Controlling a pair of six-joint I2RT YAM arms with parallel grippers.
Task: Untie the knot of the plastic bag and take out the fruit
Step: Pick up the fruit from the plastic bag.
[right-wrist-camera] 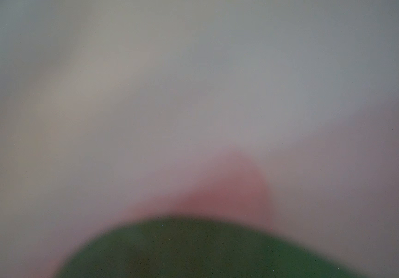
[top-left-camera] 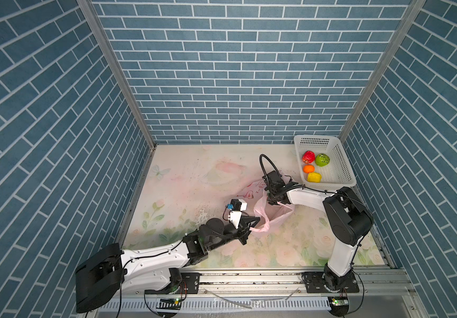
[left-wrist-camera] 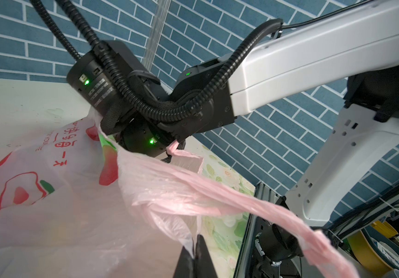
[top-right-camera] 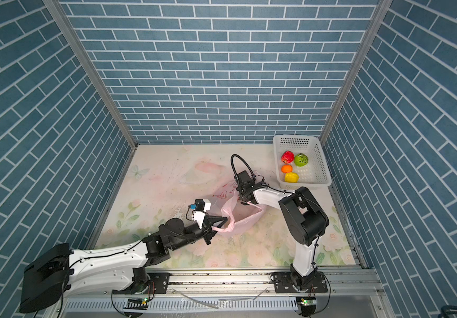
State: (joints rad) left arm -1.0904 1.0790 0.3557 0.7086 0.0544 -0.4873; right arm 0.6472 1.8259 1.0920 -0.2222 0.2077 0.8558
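The pale pink plastic bag [top-left-camera: 274,217] [top-right-camera: 242,220] [left-wrist-camera: 49,192] lies mid-table with its mouth held wide. My left gripper [top-left-camera: 257,220] [top-right-camera: 225,219] [left-wrist-camera: 194,250] is shut on the film of its near rim beside a long loop handle [left-wrist-camera: 253,204]. My right gripper [top-left-camera: 272,202] [top-right-camera: 242,202] reaches down into the mouth, its fingers hidden by film. A small twisted bunch of pink film [left-wrist-camera: 173,149] sits against it; I cannot tell whether that is the knot. The right wrist view is a pink blur over a dark green rounded shape [right-wrist-camera: 200,250]. Several fruit [top-left-camera: 314,177] lie in the basket.
The white perforated basket [top-left-camera: 318,137] [top-right-camera: 296,136] stands at the back right corner with red [top-left-camera: 308,157], green [top-left-camera: 322,159], orange [top-left-camera: 308,168] and yellow fruit inside. Blue brick walls close in three sides. A metal rail [top-left-camera: 249,275] runs along the front edge.
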